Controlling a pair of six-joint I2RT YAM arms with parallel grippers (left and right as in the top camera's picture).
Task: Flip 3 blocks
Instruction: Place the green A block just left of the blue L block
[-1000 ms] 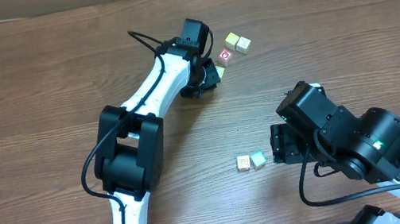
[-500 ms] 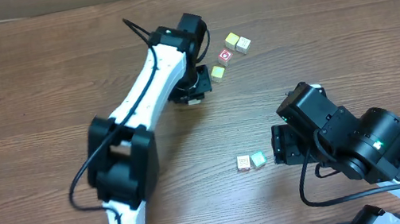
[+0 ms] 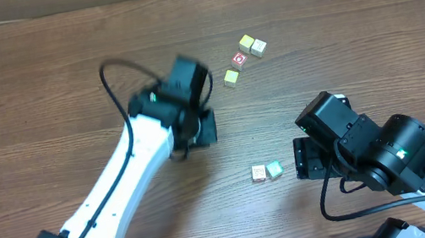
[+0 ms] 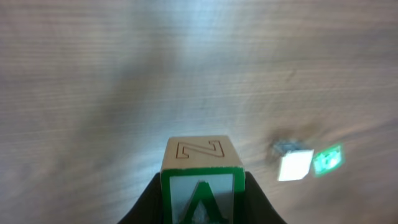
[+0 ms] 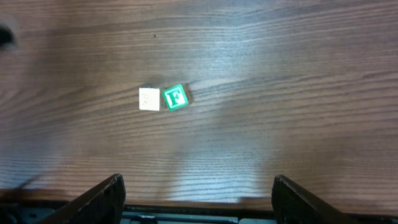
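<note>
Overhead: left pincer (image 3: 200, 129) hangs over bare surface (image 3: 35, 79), well apart from the whitish block (image 3: 260, 173) and F block (image 3: 274, 169), which touch near the right pincer (image 3: 308, 158). Left wrist: pincer clamps the A block (image 4: 202, 183), green A toward the lens, Z above. Roll your wrist before lowering so a fresh face lands up; release low. Right wrist: pincer wide, empty, the pair ahead.

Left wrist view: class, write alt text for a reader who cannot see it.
The left gripper holds a wooden A block, green-and-white face toward the camera, against a blurred wooden table. Beyond, a whitish block and a green block lie side by side.
</note>
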